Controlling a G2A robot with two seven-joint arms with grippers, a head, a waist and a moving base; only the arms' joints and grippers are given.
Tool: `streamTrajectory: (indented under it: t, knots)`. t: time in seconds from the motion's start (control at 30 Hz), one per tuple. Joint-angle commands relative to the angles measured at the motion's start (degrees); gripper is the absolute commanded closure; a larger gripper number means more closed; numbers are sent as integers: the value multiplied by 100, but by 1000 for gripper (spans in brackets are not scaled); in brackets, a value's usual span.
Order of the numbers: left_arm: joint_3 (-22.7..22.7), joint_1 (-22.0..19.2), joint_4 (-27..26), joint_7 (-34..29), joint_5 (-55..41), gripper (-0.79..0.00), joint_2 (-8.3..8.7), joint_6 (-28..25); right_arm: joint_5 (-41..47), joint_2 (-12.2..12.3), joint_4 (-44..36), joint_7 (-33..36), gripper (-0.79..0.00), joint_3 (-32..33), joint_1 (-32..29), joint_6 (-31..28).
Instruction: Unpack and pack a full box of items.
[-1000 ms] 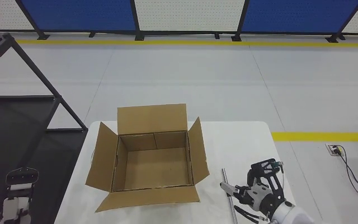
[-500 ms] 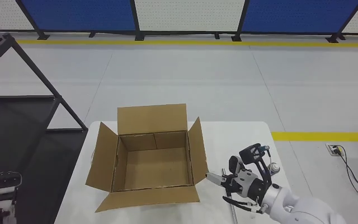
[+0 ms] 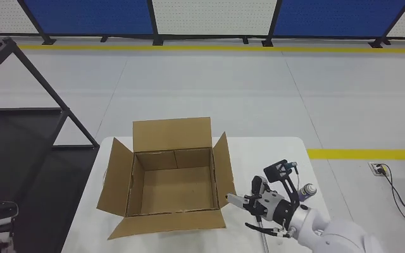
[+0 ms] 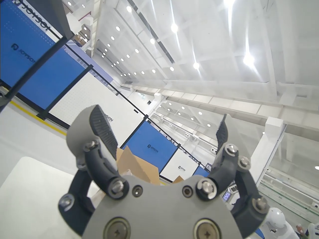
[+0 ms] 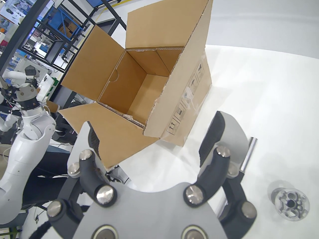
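The open cardboard box (image 3: 172, 134) is seen empty on the table (image 3: 272, 158) — judged light, stiff-walled, floppy-flapped — best taken at a wall rim. The right gripper (image 3: 240, 212), just beside it, and the left gripper (image 4: 162, 118) are spread wide, nothing held.

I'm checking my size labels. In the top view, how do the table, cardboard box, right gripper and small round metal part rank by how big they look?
Largest to smallest:
1. table
2. cardboard box
3. right gripper, which sits nearer the camera and may look oversized
4. small round metal part
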Motion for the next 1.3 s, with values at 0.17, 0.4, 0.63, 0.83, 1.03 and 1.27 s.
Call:
streamTrajectory:
  t: [0.17, 0.4, 0.63, 0.83, 1.03, 1.27]
  knots:
    - [113, 132, -138, -29, -33, -785, -35, -120, -271, -105, 1365, 848, -785, -924, 2128, 1562]
    - [108, 200, -84, -16, -76, -785, -60, -115, -407, -196, 2548, 1128, -536, -1349, 3236, 2342]
    - [87, 162, -106, -70, -119, -785, -69, -77, -396, -193, 2997, 1308, -89, -1437, 3438, 2476]
    - [89, 146, -123, -140, -86, -785, -76, -69, -422, -160, 3020, 1342, 0, -1402, 3399, 2464]
    - [102, 108, -90, -169, -16, -785, -87, -35, -426, -118, 2869, 1325, 0, -1317, 3259, 2454]
    - [137, 93, -115, -160, 44, -785, -105, 1, -358, -58, 2659, 1219, 0, -1077, 2985, 2572]
